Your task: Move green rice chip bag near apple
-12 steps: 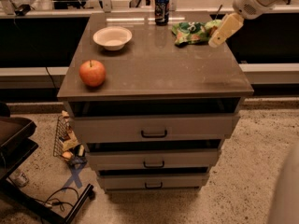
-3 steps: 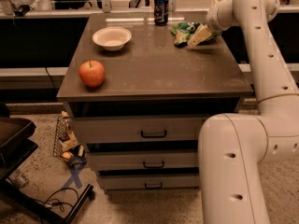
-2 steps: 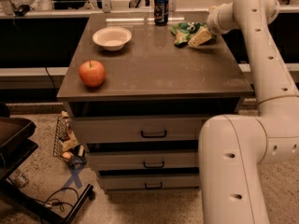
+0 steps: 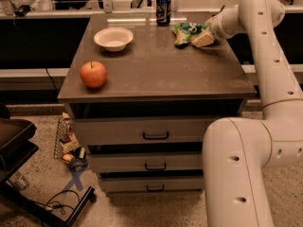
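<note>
The green rice chip bag (image 4: 185, 32), crumpled bright green with white print, lies at the back right of the cabinet top (image 4: 156, 70). My gripper (image 4: 202, 39) rests low on the bag's right end, its tan fingers against the foil. The red-orange apple (image 4: 93, 74) stands at the front left of the top, far from the bag. My white arm (image 4: 265, 56) curves in from the right and covers the bag's right edge.
A white shallow bowl (image 4: 113, 38) sits at the back left. A dark blue soda can (image 4: 163, 9) stands at the back edge beside the bag. The cabinet has three drawers (image 4: 155, 135) below. A black cart (image 4: 19, 145) and a wire basket (image 4: 66, 141) stand on the floor at left.
Since four seconds ago my arm has swung down and in, bringing the gripper from above the bag's right side onto the bag. Bag, apple, bowl and can have not moved.
</note>
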Motion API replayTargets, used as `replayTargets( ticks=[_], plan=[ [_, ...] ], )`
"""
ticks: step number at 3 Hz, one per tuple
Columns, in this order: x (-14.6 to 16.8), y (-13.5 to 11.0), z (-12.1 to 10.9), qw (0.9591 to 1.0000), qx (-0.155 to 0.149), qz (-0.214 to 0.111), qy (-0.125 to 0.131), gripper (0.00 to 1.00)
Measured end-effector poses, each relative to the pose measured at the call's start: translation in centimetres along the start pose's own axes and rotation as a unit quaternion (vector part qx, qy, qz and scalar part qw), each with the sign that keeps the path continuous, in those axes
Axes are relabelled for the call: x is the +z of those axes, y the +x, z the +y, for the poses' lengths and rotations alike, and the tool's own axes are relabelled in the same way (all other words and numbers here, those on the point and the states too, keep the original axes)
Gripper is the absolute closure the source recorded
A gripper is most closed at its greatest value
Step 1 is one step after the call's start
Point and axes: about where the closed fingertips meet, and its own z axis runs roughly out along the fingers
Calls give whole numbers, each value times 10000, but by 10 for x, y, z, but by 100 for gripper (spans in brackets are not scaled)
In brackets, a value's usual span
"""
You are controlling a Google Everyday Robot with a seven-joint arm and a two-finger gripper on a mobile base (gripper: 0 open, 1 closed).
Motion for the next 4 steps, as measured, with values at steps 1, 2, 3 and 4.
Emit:
replayTargets(
  ticks=[1,2,3,4],
  plan=[
    [-1,-1,0,10000,0,0,0,87],
    [1,-1,2,10000,1,4,-18,100],
    [1,-1,2,10000,0,4,-18,100],
    [-5,-29,-1,9994,-336,2,55,100]
  ],
)
